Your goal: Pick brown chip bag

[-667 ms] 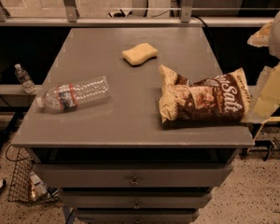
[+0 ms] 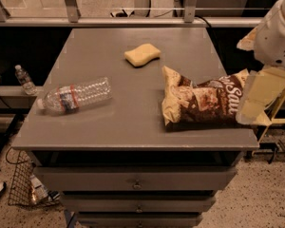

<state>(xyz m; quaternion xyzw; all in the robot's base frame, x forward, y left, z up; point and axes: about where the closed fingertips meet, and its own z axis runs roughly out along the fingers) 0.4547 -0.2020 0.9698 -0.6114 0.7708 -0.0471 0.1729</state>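
Tabletop (image 2: pixel 133 118): brown chip bag (image 2: pixel 199 104) beside hand (image 2: pixel 258 97)

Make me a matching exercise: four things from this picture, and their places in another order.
1. crinkled dark-brown chip bag
2. clear plastic bottle
3. small yellow sponge
4. pale robot gripper

A. left side of the grey table, lying down
B. at the table's right edge, by the bag
C. far middle
D. right front

Pairs: 1-D, 2-A, 3-C, 4-B

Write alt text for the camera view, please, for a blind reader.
A brown chip bag lies on a grey table near its right edge, the gripper at the bag's right end. A clear bottle lies left, a sponge behind.
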